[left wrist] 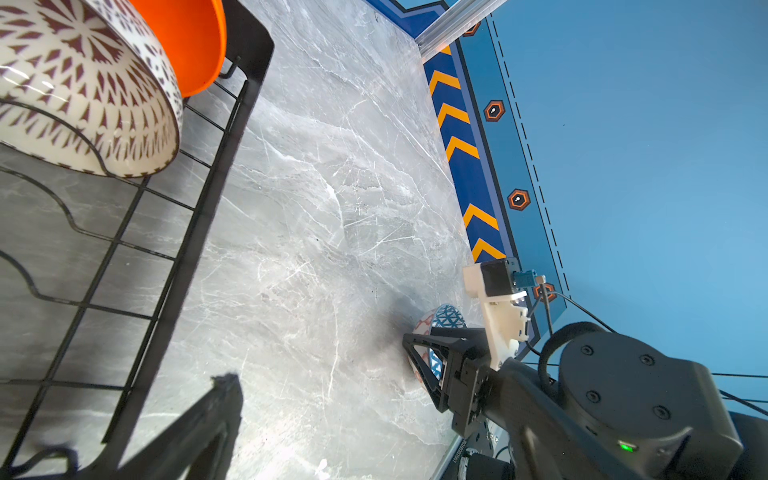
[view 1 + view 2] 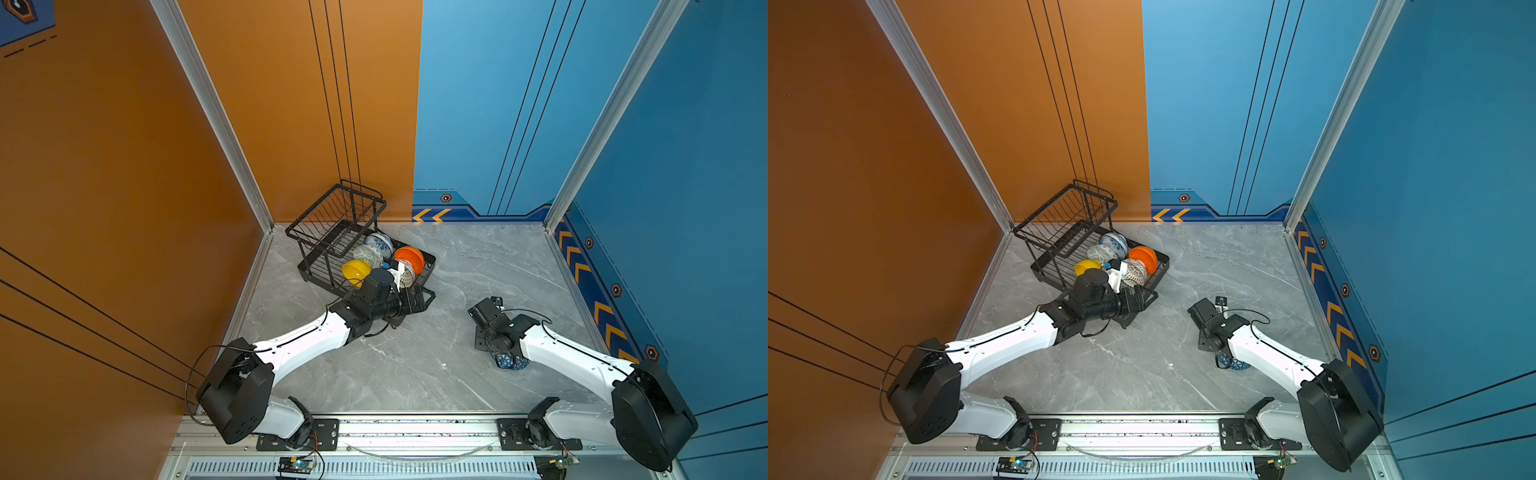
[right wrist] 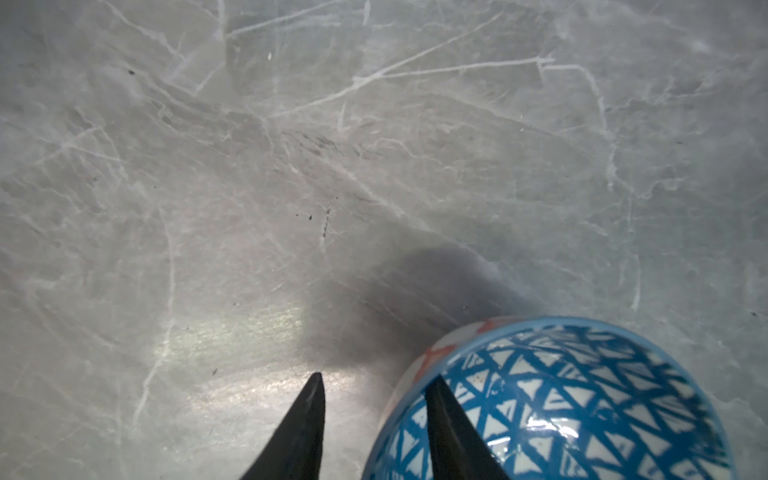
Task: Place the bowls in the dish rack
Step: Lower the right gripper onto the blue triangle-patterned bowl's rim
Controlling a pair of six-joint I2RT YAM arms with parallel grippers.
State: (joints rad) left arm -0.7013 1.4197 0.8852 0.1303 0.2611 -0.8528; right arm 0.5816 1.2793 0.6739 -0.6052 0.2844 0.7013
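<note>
- Five bowls already sit in the black wire dish rack (image 1: 224, 166): white-and-blue floral bowl (image 2: 380, 243), pale green geometric bowl (image 2: 368, 254), plain yellow bowl (image 2: 356, 270), plain orange bowl (image 2: 409, 255), white lattice-patterned bowl (image 1: 83, 83).
- The blue triangle-patterned bowl (image 3: 561, 395) sits on the grey marble table (image 3: 249, 166), well apart from the rack.
- The right gripper (image 3: 376, 380) straddles its rim, jaws apart and not visibly clamping.
- The left gripper (image 2: 417, 300), spread and empty, hangs beside the rack.
- By my reading, one bowl remains.

I see a grey, white-veined worktop (image 2: 415, 365) and a black wire dish rack (image 1: 198, 232). The orange bowl (image 2: 410, 254) and yellow bowl (image 2: 355, 269) are plain; the lattice bowl (image 1: 83, 83) is white with maroon; the triangle bowl (image 3: 582, 399) is blue on white.
</note>
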